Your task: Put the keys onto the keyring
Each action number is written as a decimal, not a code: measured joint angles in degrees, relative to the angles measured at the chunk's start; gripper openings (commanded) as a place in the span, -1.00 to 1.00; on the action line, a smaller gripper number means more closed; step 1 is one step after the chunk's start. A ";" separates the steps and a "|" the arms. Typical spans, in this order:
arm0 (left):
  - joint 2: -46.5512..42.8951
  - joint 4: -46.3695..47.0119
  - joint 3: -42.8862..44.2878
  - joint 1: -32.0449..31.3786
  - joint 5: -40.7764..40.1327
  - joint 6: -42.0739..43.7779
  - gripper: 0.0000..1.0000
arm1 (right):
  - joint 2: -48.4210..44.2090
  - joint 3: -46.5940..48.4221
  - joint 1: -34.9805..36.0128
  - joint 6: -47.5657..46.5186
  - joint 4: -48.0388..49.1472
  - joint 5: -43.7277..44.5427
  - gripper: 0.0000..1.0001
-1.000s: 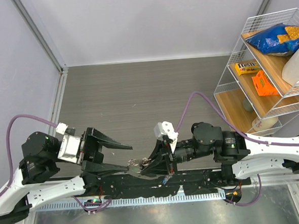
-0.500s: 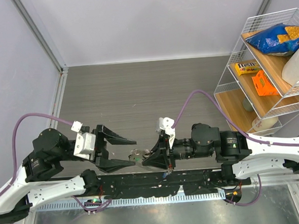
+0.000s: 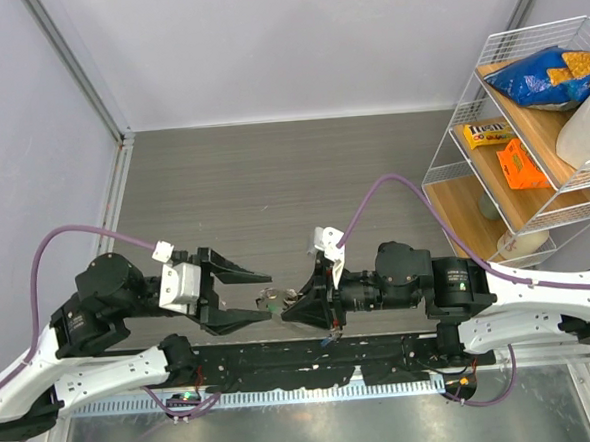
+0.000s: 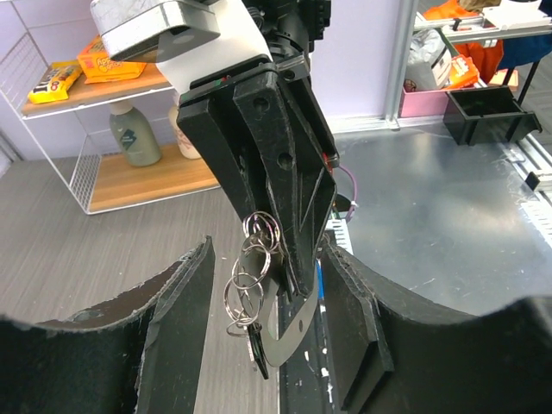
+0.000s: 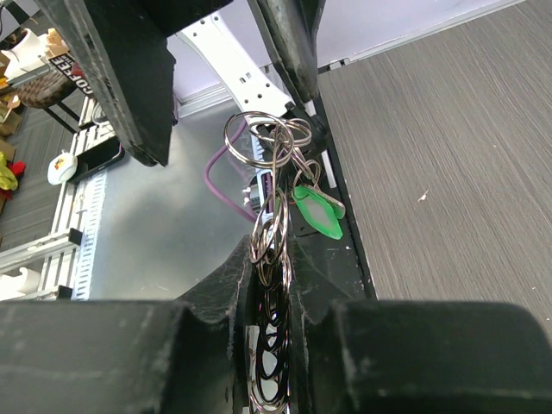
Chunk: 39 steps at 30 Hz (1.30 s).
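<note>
The keyring is a chain of thin metal rings (image 5: 255,138) with a green-headed key (image 5: 317,210) hanging from it. My right gripper (image 5: 272,259) is shut on the rings and holds them off the table, near the front edge (image 3: 292,307). In the left wrist view the rings (image 4: 246,280) dangle from the right gripper's black fingers (image 4: 276,164), with a dark key (image 4: 256,352) at the bottom. My left gripper (image 4: 267,259) is open, with a finger on either side of the hanging rings and touching nothing; it also shows in the top view (image 3: 257,295). No red key shows.
A white wire shelf rack (image 3: 530,126) with snack packs and a bottle stands at the right. A black rail (image 3: 314,360) and a metal plate (image 3: 318,425) run along the near edge. Purple cables (image 3: 393,190) loop above both arms.
My left gripper has come down a little and moved right; its open fingers now straddle the hanging rings. The right gripper has turned slightly and still holds the rings.
</note>
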 measured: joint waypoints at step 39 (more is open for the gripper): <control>0.83 -0.09 -1.11 -0.02 0.42 2.64 -1.00 | -0.13 -0.33 -0.42 0.74 -0.33 -5.07 -0.88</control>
